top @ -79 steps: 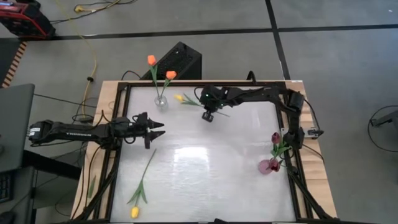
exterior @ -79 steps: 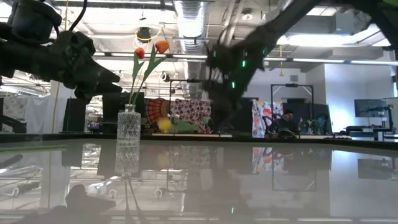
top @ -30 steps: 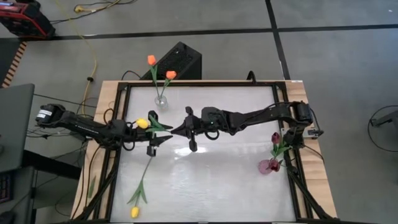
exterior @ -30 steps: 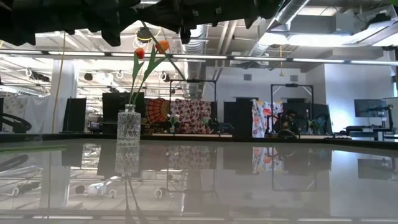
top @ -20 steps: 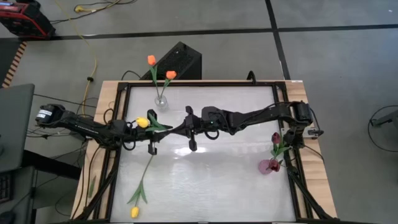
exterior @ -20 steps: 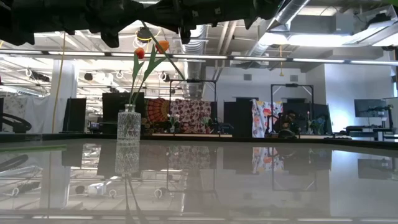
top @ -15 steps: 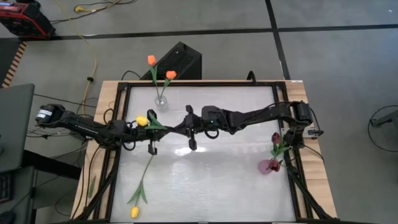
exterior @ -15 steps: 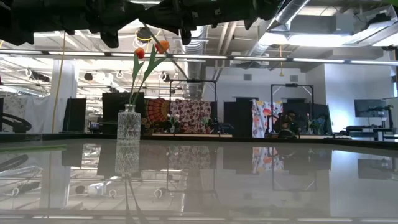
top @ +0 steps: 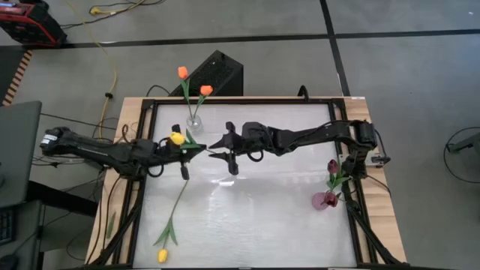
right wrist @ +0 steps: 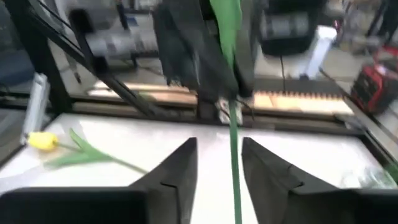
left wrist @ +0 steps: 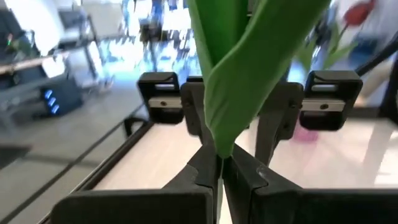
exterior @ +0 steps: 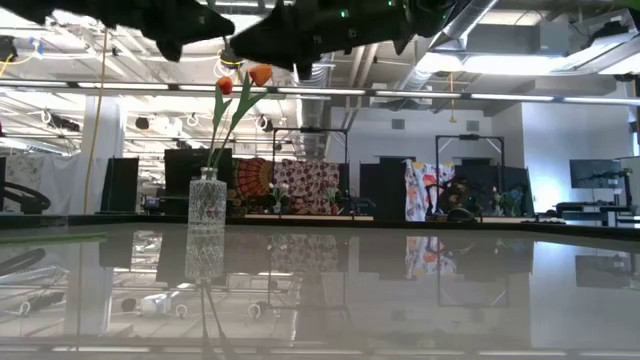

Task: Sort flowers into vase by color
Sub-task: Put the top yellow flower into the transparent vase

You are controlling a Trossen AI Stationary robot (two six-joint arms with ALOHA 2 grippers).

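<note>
A yellow tulip [top: 177, 138] is held level above the table's left half, its head over my left arm. My left gripper [top: 201, 147] is shut on its green part [left wrist: 219, 134]. My right gripper [top: 214, 145] faces it from the right and is open. The thin green stem [right wrist: 235, 168] runs through the gap between the right gripper's fingers; I cannot tell whether it touches one. A clear vase [top: 194, 123] at the far left holds two orange tulips [top: 182, 73]. A maroon vase [top: 325, 199] at the right edge holds two dark red tulips [top: 332, 166]. Another yellow tulip [top: 169, 225] lies flat at the near left. My left gripper pinches the tulip where its folded green leaf narrows to the stem [left wrist: 219, 152], between the free ends of its two fingers. The fingers come level from the table's left. The tulip is lifted clear of the table.
The table's black frame [top: 240, 100] runs round the glossy white top. A black box [top: 217, 71] stands on the floor beyond the far edge. The two grippers meet tip to tip just near of the clear vase.
My left gripper has shut on the yellow tulip and risen a little, tipping up to level; the tulip's head has shifted toward the far edge. My right gripper has opened and let go of the stem, after rising and moving toward the left gripper.
</note>
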